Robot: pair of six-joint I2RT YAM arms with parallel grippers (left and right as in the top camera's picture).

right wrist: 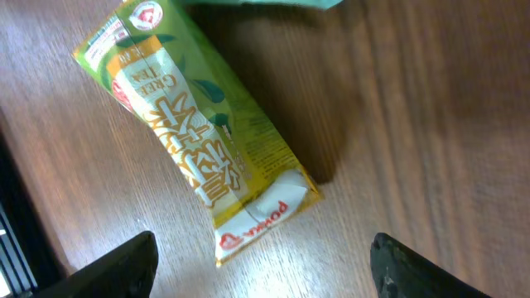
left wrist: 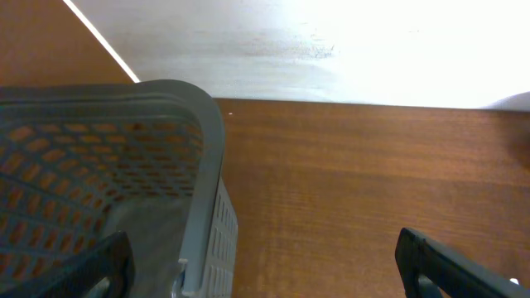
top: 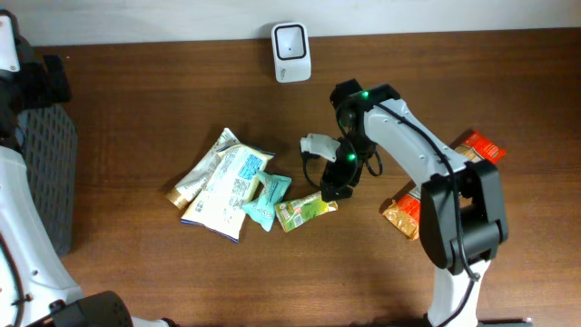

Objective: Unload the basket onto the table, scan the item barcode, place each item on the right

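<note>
Green tea packet (right wrist: pixel 199 157) lies flat mid desk (right wrist: pixel 431 124) with the right jaws open right over it, guessing lined up to grab for the back-edge scanner (top: pixel 290 53); left jaws open, parked by the basket (left wrist: pixel 124 165).

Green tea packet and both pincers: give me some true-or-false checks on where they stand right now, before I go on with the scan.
1. The green tea packet lies flat on the table, gripped by nothing. True.
2. The right pincer is shut on the packet. False: its fingers stand wide apart and the packet lies free.
3. The white scanner stands at the far edge of the table, apart from the packets. True.
4. The left pincer holds a packet. False: it is open and empty, by the grey basket.
</note>
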